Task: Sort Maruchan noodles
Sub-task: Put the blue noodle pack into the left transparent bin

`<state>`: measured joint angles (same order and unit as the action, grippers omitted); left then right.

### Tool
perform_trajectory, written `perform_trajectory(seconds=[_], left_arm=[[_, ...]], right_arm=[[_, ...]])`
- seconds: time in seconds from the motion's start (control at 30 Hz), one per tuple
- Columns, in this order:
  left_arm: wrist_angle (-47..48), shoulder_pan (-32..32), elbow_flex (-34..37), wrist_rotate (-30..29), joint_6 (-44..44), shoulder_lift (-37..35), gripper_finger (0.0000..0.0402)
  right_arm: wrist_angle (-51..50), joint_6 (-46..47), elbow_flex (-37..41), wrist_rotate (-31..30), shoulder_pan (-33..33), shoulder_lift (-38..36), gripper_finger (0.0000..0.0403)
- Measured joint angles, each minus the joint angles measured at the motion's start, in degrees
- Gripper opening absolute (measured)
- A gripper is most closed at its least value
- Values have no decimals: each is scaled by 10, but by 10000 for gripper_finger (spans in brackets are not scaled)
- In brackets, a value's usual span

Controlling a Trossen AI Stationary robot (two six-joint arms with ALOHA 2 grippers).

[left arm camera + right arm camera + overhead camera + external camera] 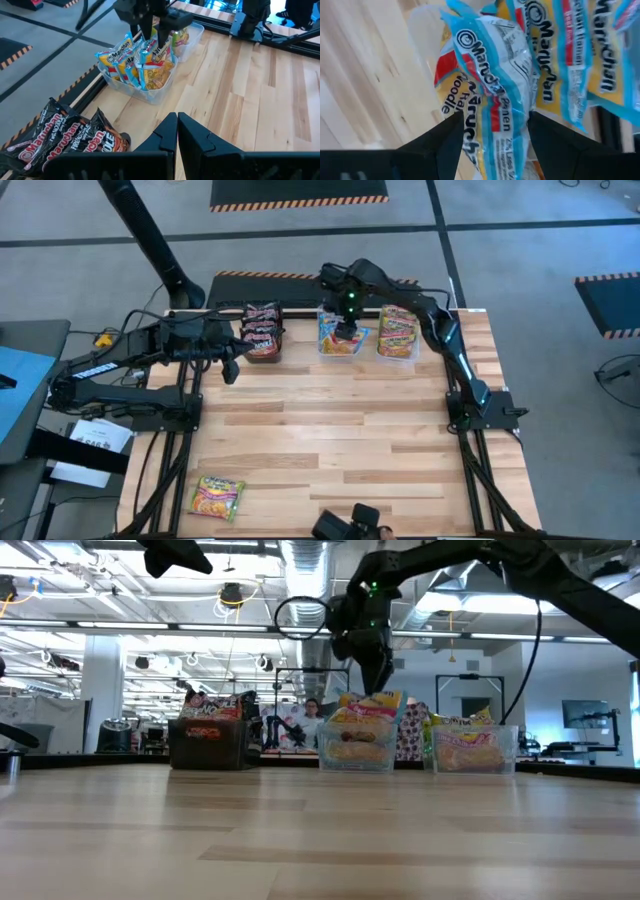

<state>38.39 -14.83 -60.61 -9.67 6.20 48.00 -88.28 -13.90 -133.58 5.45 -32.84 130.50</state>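
The blue-edged packet (492,85) you are sorting sits upright between the right end effector's (347,332) spread fingers, near the top centre of the high view. It stands in the middle clear tub (340,348) among other blue-edged packets (137,62), so by colour it looks to be where it belongs. With the fingers this far apart, I judge that the packet rests on its neighbours rather than in a grip.

Left of that tub, the black box (208,745) holds the dark maroon packets (262,328). To its right, a second clear tub (398,347) holds the green-edged packets (399,328). All three containers line the far edge of the desk (330,450), one per colour, which leaves the near boards free for picking.

One green-edged packet (217,496) lies flat alone at the lower left of the high view, well apart from the containers. By its colour it likely belongs in the right-hand tub, so I take the sort to be nearly finished.

Your left end effector (177,131) waits with fingers pressed together, holding nothing, just beside the black box in the upper left of the high view.
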Motion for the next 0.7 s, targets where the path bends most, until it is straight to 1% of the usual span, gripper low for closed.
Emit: perform_trajectory(seconds=[0.23,0.3,0.37,0.47,0.7], left_arm=[[0,0,0,0,0,0,0],[0,0,0,0,0,0,0],[0,0,0,0,0,0,0],[-1,0,0,0,0,0,0],[-2,0,0,0,-6,0,0]], right_arm=[[-18,4,0,-2,2,25,244],[-16,4,-1,-1,7,28,237],[-17,4,0,0,9,28,222],[-17,4,-1,2,14,28,180],[-17,-15,-1,2,22,28,40]])
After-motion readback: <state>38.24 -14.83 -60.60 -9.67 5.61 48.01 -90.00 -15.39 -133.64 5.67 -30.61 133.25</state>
